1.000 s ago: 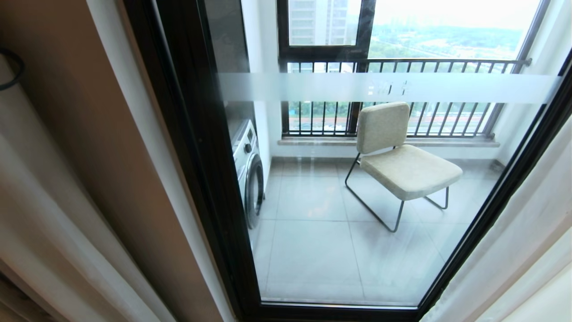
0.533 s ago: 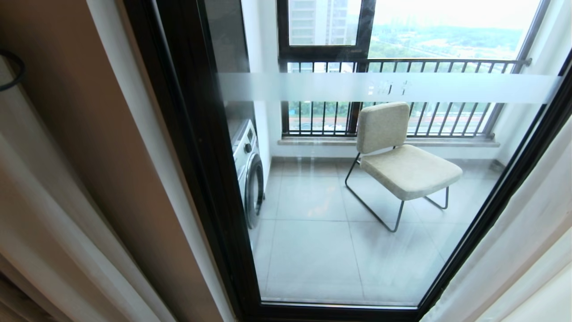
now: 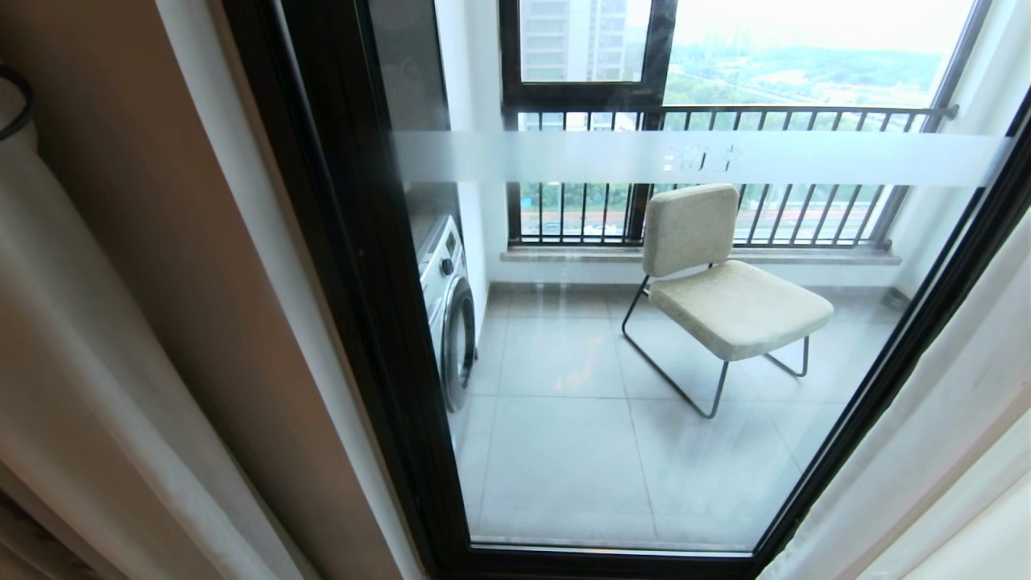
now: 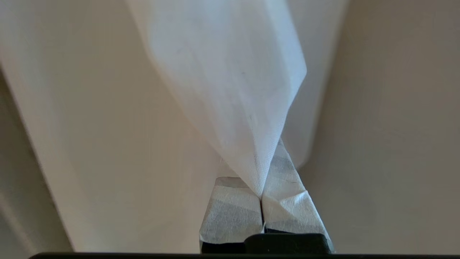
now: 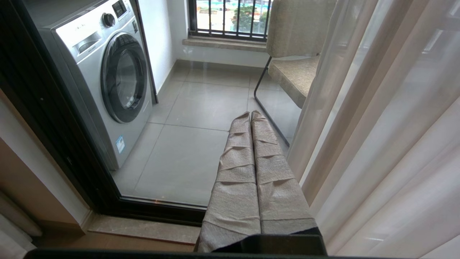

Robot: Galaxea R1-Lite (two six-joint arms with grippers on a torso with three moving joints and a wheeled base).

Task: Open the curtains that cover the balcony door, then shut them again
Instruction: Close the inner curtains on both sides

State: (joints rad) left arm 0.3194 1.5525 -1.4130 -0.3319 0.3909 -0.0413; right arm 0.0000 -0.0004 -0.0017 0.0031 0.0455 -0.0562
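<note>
A fold of thin white see-through sheer curtain (image 4: 230, 82), light and limp, is pinched between the clenched left gripper (image 4: 261, 201); the right gripper (image 5: 251, 118) is closed empty.

Curtains (image 3: 105, 387) at both sides of balcony door (image 3: 612, 338); chair (image 3: 725, 282) behind.
</note>
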